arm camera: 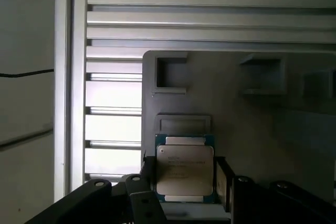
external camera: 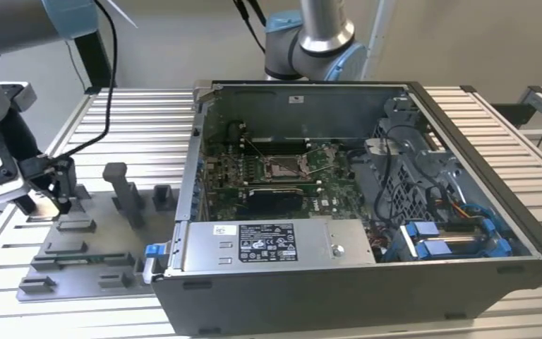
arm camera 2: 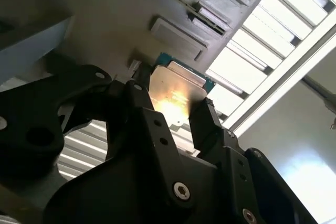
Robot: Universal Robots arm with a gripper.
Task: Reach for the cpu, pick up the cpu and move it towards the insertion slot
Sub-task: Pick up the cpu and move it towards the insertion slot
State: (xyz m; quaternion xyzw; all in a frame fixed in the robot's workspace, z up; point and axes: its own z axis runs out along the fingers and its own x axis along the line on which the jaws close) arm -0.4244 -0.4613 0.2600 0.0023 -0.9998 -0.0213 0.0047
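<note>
The cpu (arm camera: 185, 169) is a small square chip with a silvery top and a blue-green rim, and it sits between my gripper's (arm camera: 185, 179) two black fingers (arm camera: 224, 182). In the second wrist view the cpu (arm camera 2: 176, 87) has a finger pressed against each side, so my gripper (arm camera 2: 176, 108) is shut on it. It is held just over the grey fixture tray (arm camera: 252, 129), in front of a shallow pocket (arm camera: 184, 124). In the exterior view my gripper (external camera: 50, 201) hangs low over the tray at the exterior view's left. The insertion slot (external camera: 285, 167) lies inside the open case, near the middle of the exterior view.
The open computer case (external camera: 365, 282) has tall walls, a power supply (external camera: 271, 244) along its near side and cables (external camera: 412, 183) at its right. Upright grey posts (external camera: 121, 191) stand on the fixture tray (external camera: 82, 261) between my gripper and the case. A second arm's base (external camera: 313, 42) stands behind the case.
</note>
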